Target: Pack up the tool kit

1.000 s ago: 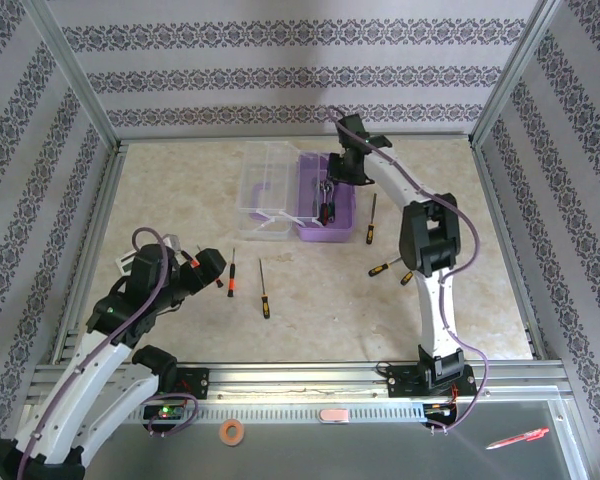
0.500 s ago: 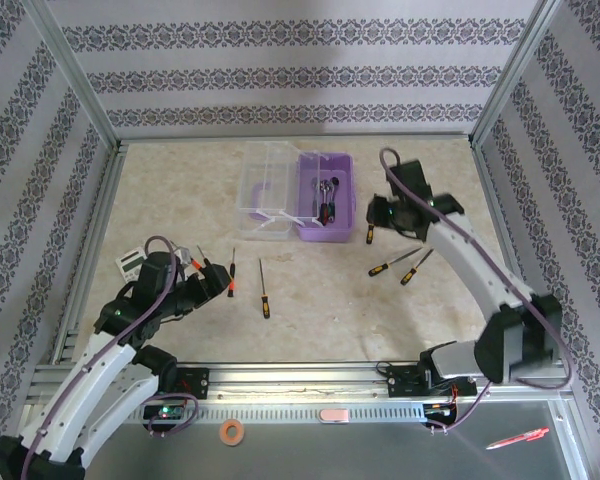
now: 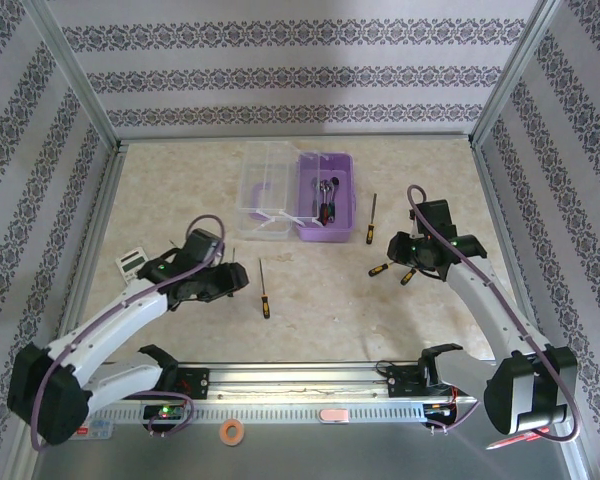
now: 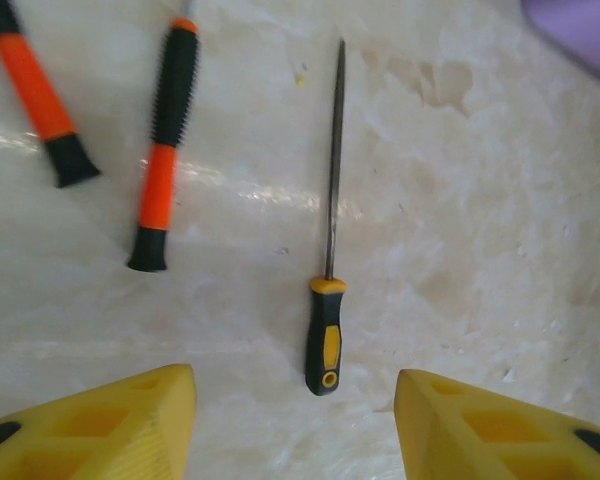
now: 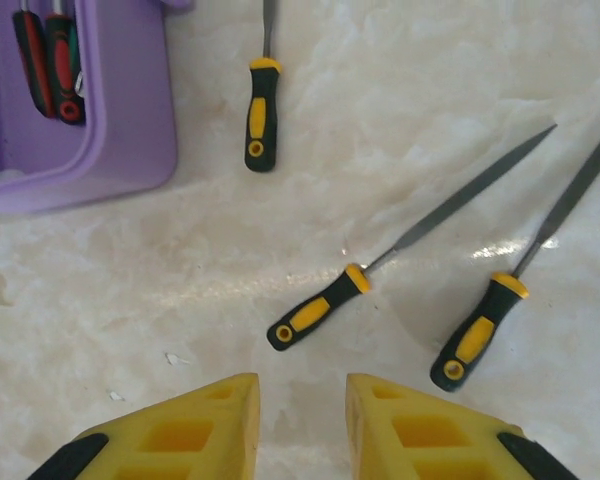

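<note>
The lilac case [image 3: 338,225] lies open at the back with several tools [image 3: 326,203] inside, its clear lid [image 3: 263,190] folded out to the left. My left gripper [image 3: 232,278] [image 4: 295,440] hangs open above the table, just short of a yellow-and-black-handled tool [image 4: 325,335] [image 3: 264,292]. Two orange-and-black screwdrivers [image 4: 162,150] [image 4: 35,90] lie to its left. My right gripper [image 3: 393,247] [image 5: 302,430] is open with a narrow gap and holds nothing. Before it lie two yellow-black tools [image 5: 320,310] [image 5: 475,335], a third [image 5: 260,110] beside the case [image 5: 120,130].
A grey calculator [image 3: 132,262] sits at the left of the table. Aluminium rails [image 3: 300,375] frame the near edge, with an orange ring [image 3: 232,432] on the shelf below. Patterned walls close off the back and both sides.
My right arm has drawn back from over the case to the two tools at the right. My left arm has swung right, from near the calculator to the middle tool.
</note>
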